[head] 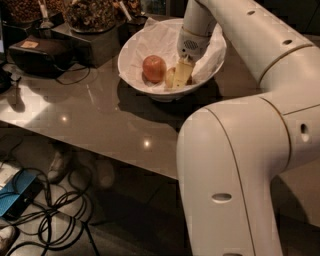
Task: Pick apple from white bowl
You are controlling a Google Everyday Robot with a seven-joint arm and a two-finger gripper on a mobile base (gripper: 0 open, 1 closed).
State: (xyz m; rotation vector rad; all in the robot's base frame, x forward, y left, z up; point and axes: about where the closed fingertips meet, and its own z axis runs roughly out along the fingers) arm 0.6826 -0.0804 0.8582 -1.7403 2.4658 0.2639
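The white bowl (131,55), lined with crinkled white paper, stands on the grey-brown table at the upper middle of the camera view. A darker red-orange apple (153,68) lies in its left half. Just right of it, the paler yellow-green apple (170,77) shows only partly, behind my gripper. My gripper (181,76) reaches down into the bowl from above and sits right against the pale apple. My white arm comes in from the upper right and hides part of the bowl's back right.
A dark box (37,50) with a cord sits at the table's left. Containers of brown snacks (90,15) stand behind the bowl. My arm's large white body (235,170) fills the right foreground. Cables (55,210) and a blue item (15,195) lie on the floor.
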